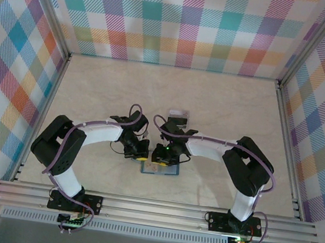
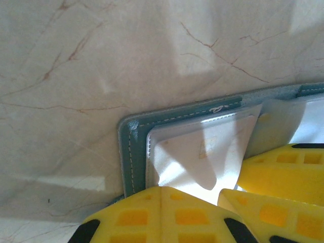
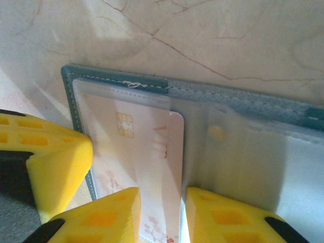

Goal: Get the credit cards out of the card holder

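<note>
The teal card holder (image 1: 162, 170) lies open on the marble table between both grippers. In the left wrist view its stitched teal edge (image 2: 126, 152) frames a clear pocket with a pale card (image 2: 202, 152) inside. My left gripper (image 2: 162, 195) is shut, with its yellow tips at the holder's left edge. In the right wrist view a pale pink credit card (image 3: 147, 147) with a gold chip sticks partly out of its clear sleeve. My right gripper (image 3: 163, 202) stands a little open, and the card's right edge lies flat in the gap between its fingers.
Behind the grippers a small pale piece (image 1: 179, 112) and a dark flat piece (image 1: 177, 122) lie on the table. Plaid walls and an aluminium frame (image 1: 155, 209) close the workspace in. The left finger (image 3: 55, 167) crowds the holder's left edge.
</note>
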Motion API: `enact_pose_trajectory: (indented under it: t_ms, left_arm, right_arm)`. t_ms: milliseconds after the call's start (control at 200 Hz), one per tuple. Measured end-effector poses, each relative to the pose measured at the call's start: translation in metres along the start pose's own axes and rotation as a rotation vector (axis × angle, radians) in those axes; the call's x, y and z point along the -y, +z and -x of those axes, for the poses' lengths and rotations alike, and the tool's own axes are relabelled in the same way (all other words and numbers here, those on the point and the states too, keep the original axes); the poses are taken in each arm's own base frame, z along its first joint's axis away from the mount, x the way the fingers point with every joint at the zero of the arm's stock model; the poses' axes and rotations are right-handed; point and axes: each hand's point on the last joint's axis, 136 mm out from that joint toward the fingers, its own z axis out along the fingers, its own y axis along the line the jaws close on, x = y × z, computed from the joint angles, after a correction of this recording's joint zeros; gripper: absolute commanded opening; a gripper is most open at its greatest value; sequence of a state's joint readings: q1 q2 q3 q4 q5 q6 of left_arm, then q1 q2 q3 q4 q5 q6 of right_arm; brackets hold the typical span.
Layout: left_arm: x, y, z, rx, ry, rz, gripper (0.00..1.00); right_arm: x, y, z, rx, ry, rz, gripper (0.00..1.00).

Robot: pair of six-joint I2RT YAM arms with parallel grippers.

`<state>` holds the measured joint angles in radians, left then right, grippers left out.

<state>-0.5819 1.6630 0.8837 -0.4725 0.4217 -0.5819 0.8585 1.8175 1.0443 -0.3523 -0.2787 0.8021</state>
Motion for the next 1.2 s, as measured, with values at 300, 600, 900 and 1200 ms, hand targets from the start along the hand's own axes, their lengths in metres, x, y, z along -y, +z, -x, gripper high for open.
enact_pose_trajectory:
  t_ms: [300,600,900,1200]
  left_arm:
    - [0.0008,0.0014,-0.0001,-0.014,-0.006,0.003,0.01]
    - [0.0008,0.0015,0.0000,-0.018,-0.008,0.006,0.01]
    - [0.0010,0.0016,0.0002,-0.020,-0.009,0.008,0.01]
    - [0.0009,0.0018,0.0002,-0.020,-0.009,0.008,0.01]
  right_arm:
    - [0.0002,-0.0017,-0.0012,0.003,0.064,0.230,0.25]
    - [-0.0020,-0.0084,0.0010,0.026,0.088,0.454,0.19]
    - [-0.0003,-0.0064,0.0027,0.027,0.107,0.527,0.10]
    - [0.0005,-0.0078,0.0032,0.041,0.112,0.555,0.10]
